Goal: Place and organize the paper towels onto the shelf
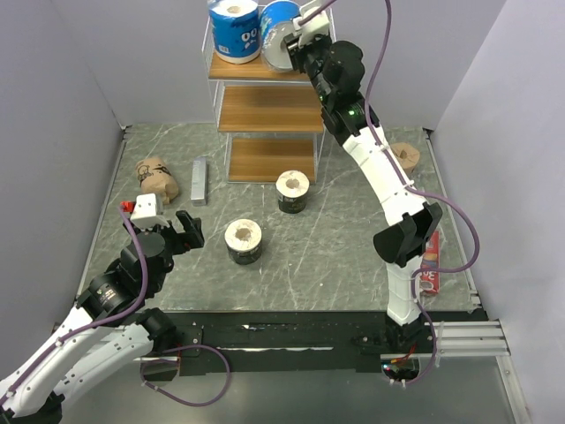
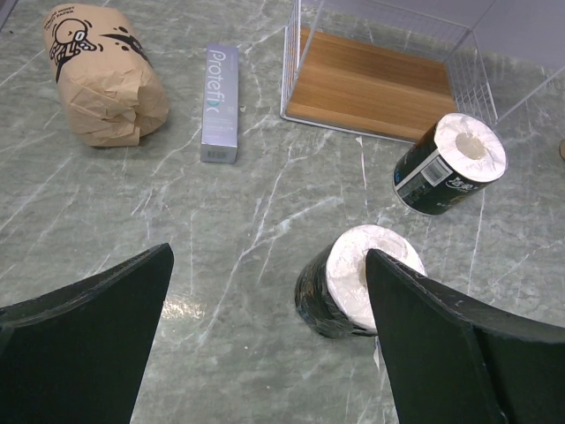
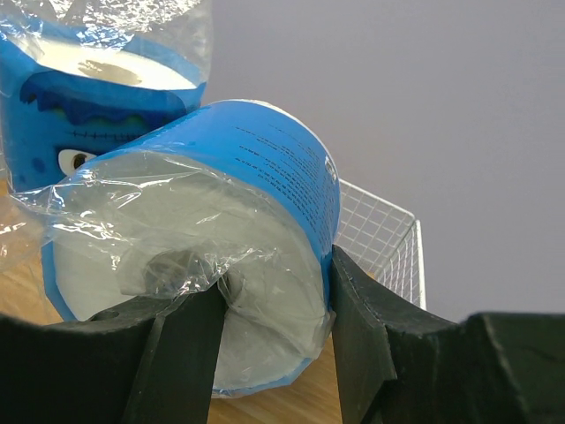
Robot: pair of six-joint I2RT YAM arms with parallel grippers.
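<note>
High at the far end of the scene, the right arm's black two-finger gripper (image 1: 298, 46) (image 3: 269, 344) is closed on a blue-and-white paper towel roll in crinkled clear film (image 1: 277, 35) (image 3: 221, 221). One finger presses at the film-covered centre hollow and the other at the roll's outer blue wall. This roll lies tilted on its side over the top tier of the tall shelf of white wire and brown wooden boards (image 1: 265, 110) (image 3: 388, 238). It touches a second blue-and-white wrapped roll (image 1: 234, 31) (image 3: 97, 97) that stands upright on the same tier; whether the held roll rests on the board I cannot tell. Well above the grey-green marbled table (image 1: 344, 256) (image 2: 238, 230), the left arm's black gripper (image 1: 183, 228) (image 2: 269, 340) is held with its broad fingers spread wide, holding nothing. Just beyond it stands a glossy black-wrapped roll with a white end and round core hole (image 1: 243, 241) (image 2: 349, 287), upright. A second black roll (image 1: 292, 191) (image 2: 450, 163) stands near the shelf's foot. A crumpled tan kraft-paper roll (image 1: 157, 179) (image 2: 101, 79) lies on its side at the far left, and just right of it is a flat grey rectangular bar (image 1: 199, 181) (image 2: 221, 103). Another tan kraft roll (image 1: 404, 156) sits at the far right, partly hidden behind the right arm. A small red packet (image 1: 431, 265) lies at the table's right edge.
</note>
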